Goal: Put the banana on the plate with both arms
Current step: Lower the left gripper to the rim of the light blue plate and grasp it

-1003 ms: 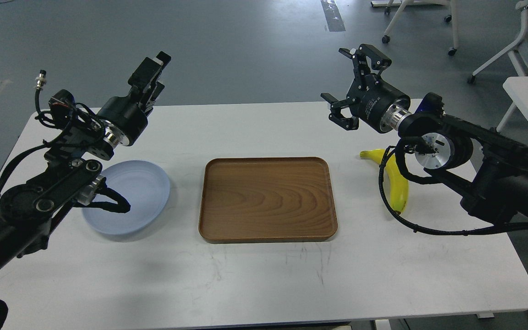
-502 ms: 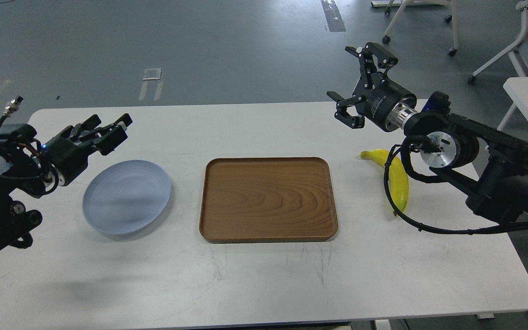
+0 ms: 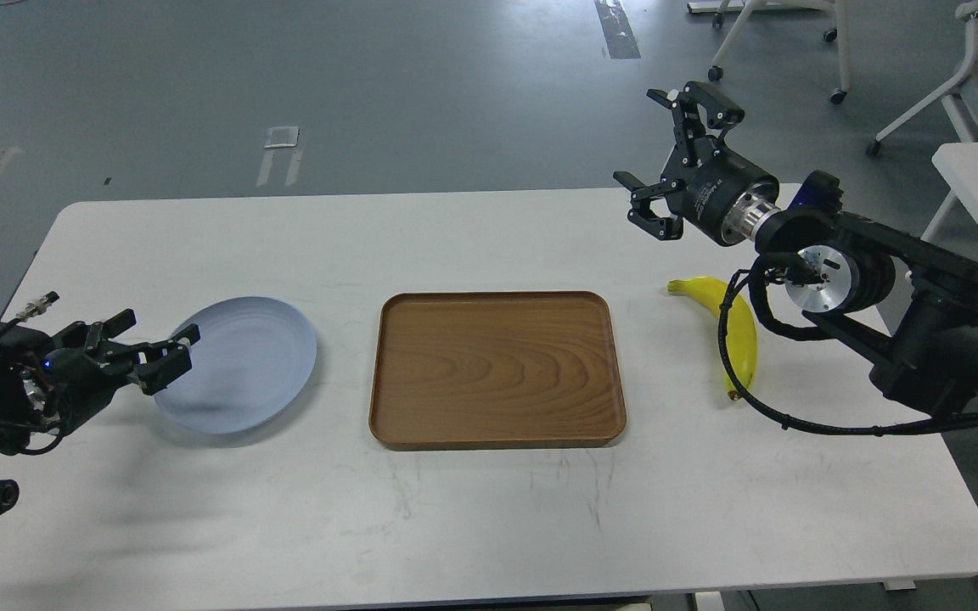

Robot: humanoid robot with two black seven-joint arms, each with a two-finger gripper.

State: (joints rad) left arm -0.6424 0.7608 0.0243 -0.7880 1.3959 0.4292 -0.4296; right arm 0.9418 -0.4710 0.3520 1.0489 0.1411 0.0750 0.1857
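Head view: cable partly hides banana.

Brown wooden tray mid white table; office chairs behind.

The white rectangular table has a broad bare strip along its near edge, from 7 to 5 o'clock, and another along the far edge at 12. The brown rectangular wooden tray fills the centre, its raised rim blocking a low sweep straight across. At 9 o'clock the round pale blue-grey plate is crowded on its near-left rim by the left gripper, fingers apart. At 3 o'clock a black cable crosses over the curved yellow banana, hindering reach from the right; the gap between banana and tray lies free.
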